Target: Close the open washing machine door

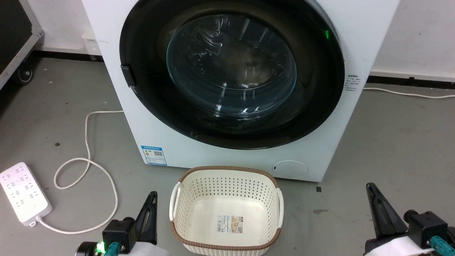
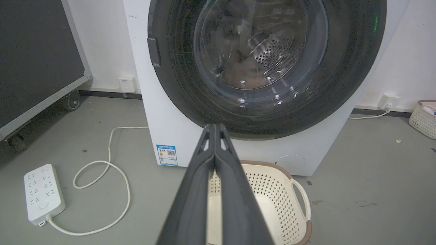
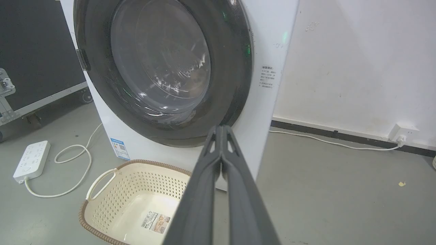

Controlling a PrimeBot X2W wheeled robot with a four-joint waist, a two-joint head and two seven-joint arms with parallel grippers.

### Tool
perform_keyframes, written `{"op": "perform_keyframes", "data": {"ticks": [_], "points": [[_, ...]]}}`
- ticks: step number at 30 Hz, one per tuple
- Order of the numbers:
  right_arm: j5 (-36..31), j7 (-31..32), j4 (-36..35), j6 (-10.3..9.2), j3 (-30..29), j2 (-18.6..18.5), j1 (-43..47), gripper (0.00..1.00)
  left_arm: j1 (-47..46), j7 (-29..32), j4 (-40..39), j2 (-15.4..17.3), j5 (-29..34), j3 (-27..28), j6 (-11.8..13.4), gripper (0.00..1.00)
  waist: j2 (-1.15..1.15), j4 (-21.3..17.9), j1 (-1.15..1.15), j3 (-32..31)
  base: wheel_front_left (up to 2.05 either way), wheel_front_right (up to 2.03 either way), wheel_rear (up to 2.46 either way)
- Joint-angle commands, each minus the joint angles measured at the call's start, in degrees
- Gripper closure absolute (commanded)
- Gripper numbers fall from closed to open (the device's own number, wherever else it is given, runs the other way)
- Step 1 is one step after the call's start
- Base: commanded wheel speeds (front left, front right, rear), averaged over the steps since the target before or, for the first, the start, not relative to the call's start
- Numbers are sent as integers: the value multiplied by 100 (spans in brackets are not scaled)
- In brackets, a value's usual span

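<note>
— Where is the washing machine door [image 1: 231, 71] right now?

— Lying flat against the front of the washing machine [image 1: 167, 138], far centre of the scene. Its black frame sits flush with the white panel all the way round, with no gap that I can make out on either side. A small dark tab [image 1: 128, 75] sticks out on the frame's left edge.

— Can you see inside?

— Through the glass, from the left wrist view, the perforated steel drum [image 2: 272, 51] shows, with something brownish at the bottom (too blurred to name).

— And the claws?

— The left gripper [image 1: 153, 195] is low at the near left, its two dark fingers pressed together with nothing between them. The right gripper [image 1: 369, 185] is at the near right, also pinched closed and empty. Both are well apart from the door.

— What lies between them?

— A cream perforated basket [image 1: 185, 181] with a brown rim, on the grey floor [image 1: 391, 142] just in front of the machine. It is empty apart from a label stuck to its bottom.

— Anything else?

— A white power strip [image 1: 21, 193] on the floor at the left, its cable [image 1: 87, 142] looping toward the machine, and a blue-white sticker [image 1: 154, 155] low on the machine's left front.
</note>
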Motion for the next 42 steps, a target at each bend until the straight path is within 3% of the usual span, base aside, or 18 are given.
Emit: {"op": "perform_keyframes", "data": {"ticks": [1, 42], "points": [[-30, 35, -52, -2, 29, 10, -78, 100, -65, 40, -43, 0, 52, 32, 37, 100, 0, -1, 0, 1, 0, 0, 0], [-60, 517, -160, -4, 253, 19, -191, 100, -150, 521, -325, -9, 339, 256, 76, 100, 0, -30, 0, 31, 0, 0, 0]]}}
